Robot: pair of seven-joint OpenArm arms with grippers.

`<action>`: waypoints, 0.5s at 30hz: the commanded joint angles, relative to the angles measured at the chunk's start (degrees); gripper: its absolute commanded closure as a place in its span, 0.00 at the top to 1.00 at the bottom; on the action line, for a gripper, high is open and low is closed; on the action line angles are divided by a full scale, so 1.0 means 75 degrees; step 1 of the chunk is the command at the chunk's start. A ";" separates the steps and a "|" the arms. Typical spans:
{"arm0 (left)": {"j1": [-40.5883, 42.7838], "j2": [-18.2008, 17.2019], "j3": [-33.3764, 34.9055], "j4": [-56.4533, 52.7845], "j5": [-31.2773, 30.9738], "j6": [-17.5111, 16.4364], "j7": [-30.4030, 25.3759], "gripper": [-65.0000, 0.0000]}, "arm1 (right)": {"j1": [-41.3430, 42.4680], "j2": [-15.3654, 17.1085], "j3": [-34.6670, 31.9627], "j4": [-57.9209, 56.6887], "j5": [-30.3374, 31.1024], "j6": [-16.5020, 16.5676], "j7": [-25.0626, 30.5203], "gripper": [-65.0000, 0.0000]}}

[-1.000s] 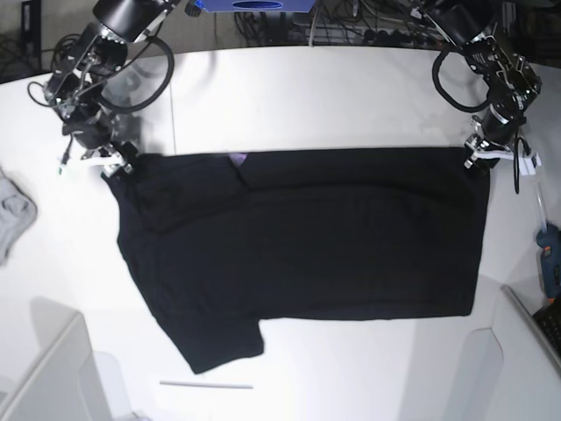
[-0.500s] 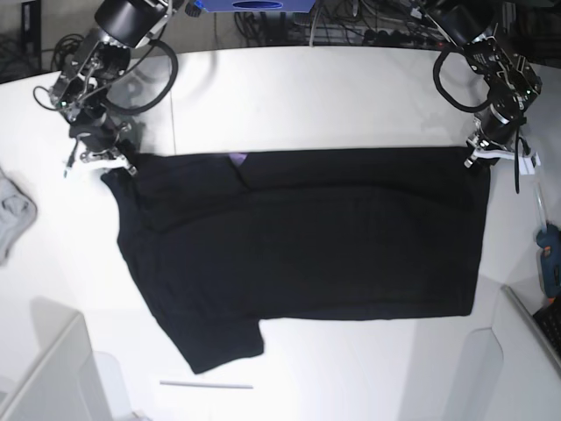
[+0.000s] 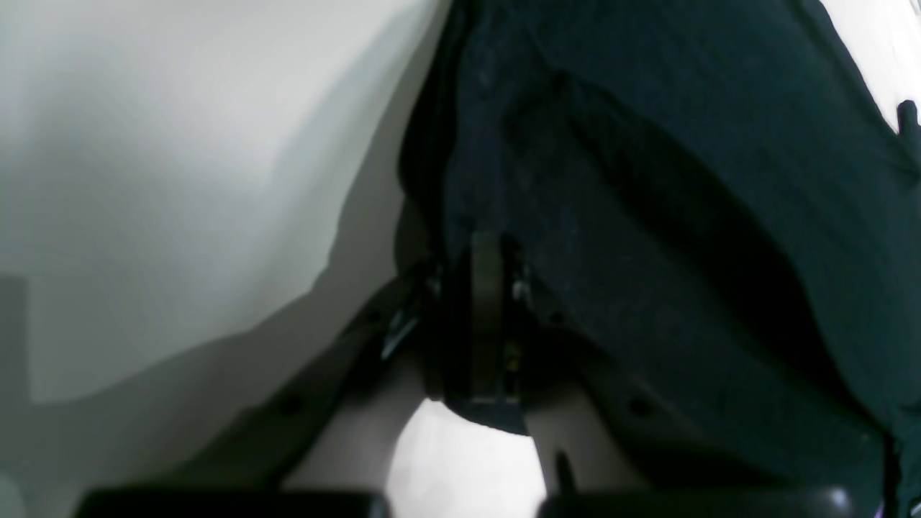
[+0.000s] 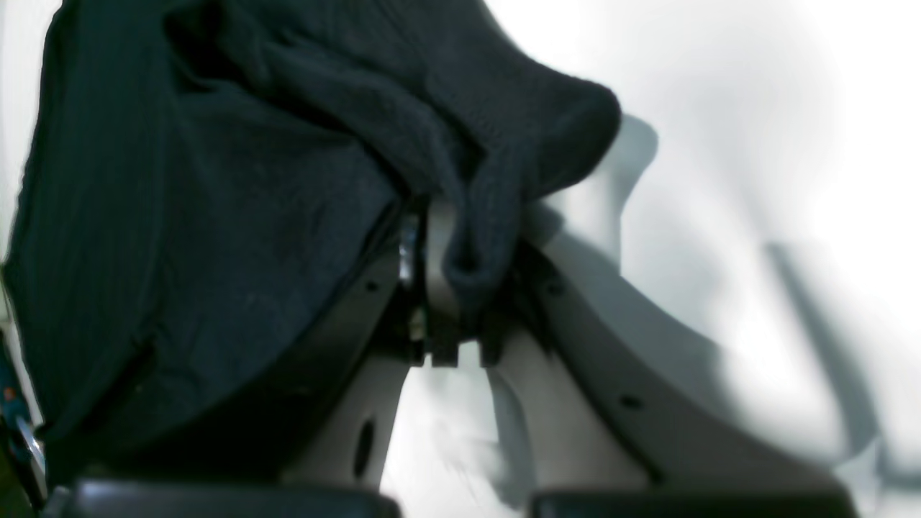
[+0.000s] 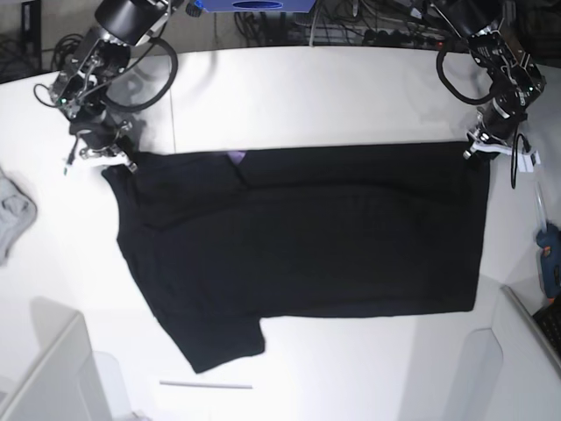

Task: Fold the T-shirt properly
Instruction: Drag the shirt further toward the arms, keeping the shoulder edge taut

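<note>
Because the T-shirt (image 5: 302, 241) is soft, light and limp, it sags wherever you do not hold it; it lies spread flat on the white tabletop (image 5: 289, 92). Your left tool (image 5: 479, 152) and right tool (image 5: 117, 161) are each closed on a far corner, so lift both corners evenly together.

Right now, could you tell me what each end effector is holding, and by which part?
Both grip the T-shirt: the left end effector pinches its far hem corner, the right end effector a bunched sleeve edge.
</note>
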 commanded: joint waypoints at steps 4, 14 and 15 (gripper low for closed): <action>0.0304 -0.0087 -0.0021 0.0359 0.0181 0.0086 0.0204 0.00 | -0.0187 0.0156 -0.0037 0.0578 0.0136 0.0058 0.0143 0.00; 0.0902 -0.0087 -0.0021 0.0511 0.0169 0.0074 0.0204 0.00 | -0.0609 0.0167 0.0022 0.1140 0.0136 0.0058 -0.0420 0.00; 0.0972 -0.0087 -0.0021 0.0546 0.0169 0.0074 0.0204 0.00 | -0.0679 0.0167 0.0022 0.1258 0.0136 0.0046 -0.0455 0.00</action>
